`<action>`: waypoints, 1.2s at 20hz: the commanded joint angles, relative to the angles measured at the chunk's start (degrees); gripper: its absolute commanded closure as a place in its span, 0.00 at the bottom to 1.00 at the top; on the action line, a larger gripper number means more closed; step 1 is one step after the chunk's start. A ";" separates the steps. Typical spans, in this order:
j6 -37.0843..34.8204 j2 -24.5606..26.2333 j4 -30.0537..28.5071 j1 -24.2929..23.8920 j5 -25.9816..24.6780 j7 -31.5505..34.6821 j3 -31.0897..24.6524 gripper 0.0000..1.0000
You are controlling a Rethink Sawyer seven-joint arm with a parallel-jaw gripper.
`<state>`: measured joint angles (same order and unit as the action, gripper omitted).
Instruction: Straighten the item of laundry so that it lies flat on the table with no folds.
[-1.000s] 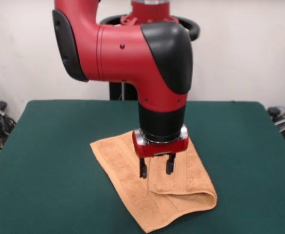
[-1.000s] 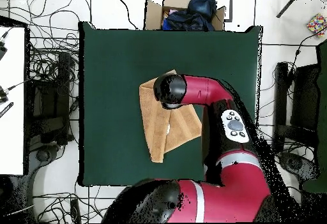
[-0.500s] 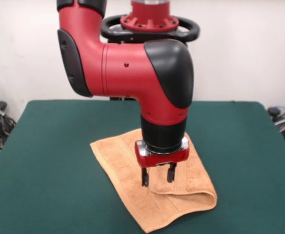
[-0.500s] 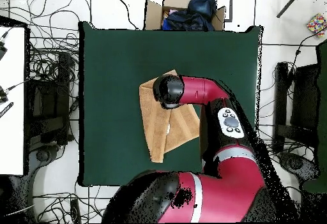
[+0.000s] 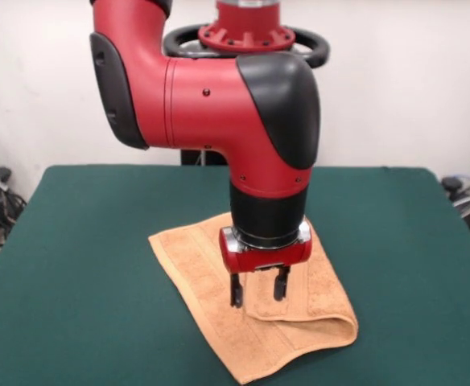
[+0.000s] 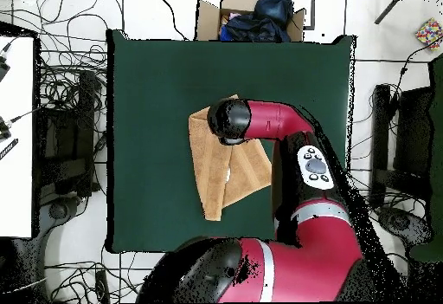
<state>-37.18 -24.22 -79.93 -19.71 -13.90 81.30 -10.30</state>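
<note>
While the washcloth (image 5: pixel 255 310) is sitting folded over on the green table (image 5: pixel 82 265), you're basically at the "line up the grab" step, not the unfolding itself. It lies around the middle of the felt, a bit toward the camera side in the front view, with one flap doubled back over the rest so there's a rounded fold at the near right corner and a visible top-layer edge running across the cloth. Your gripper (image 5: pixel 258 296) hangs straight down over that upper layer, fingers spread apart with nothing between them, and the tips look to be just above the terry or barely brushing it; I can't tell for sure which. From overhead the arm (image 6: pixel 285 127) covers the spot, so that view doesn't settle it. My guess for the next move: drop the last bit so one finger gets under or onto the loose flap edge, pinch only the top layer, then lift and carry it back across. Grab both layers and you'll just drag the whole thing.
</note>
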 commanded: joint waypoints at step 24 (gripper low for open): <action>6.57 6.67 0.69 1.67 0.41 7.92 -2.32 0.00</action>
<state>-34.27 -20.64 -77.86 -18.93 -13.87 81.30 -10.31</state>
